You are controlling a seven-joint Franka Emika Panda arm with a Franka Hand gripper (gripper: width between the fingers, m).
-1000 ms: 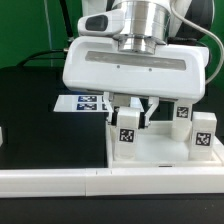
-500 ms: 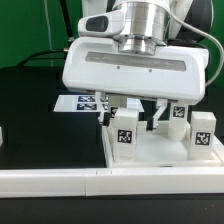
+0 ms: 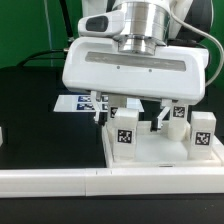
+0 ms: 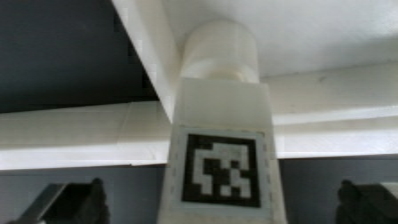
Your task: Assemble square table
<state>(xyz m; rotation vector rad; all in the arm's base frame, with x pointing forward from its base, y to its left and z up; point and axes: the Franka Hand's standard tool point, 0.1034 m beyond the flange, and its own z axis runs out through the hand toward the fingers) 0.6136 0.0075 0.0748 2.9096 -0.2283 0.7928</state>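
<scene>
Low in the middle of the exterior view, the gripper (image 3: 131,113) hangs with its jaws spread wide on either side of a tagged leg block (image 3: 126,137) — gripping nothing, each finger apart from the block. The block stands upright on the square table slab (image 3: 160,152), which fills the lower right of that frame, with two more leg blocks (image 3: 204,136) upright near its right edge. In the wrist view the leg (image 4: 222,150) runs up the centre, the dark fingertips (image 4: 73,200) clear of it on both sides — the marker board (image 3: 80,102) lies behind, left of centre in the exterior view.
</scene>
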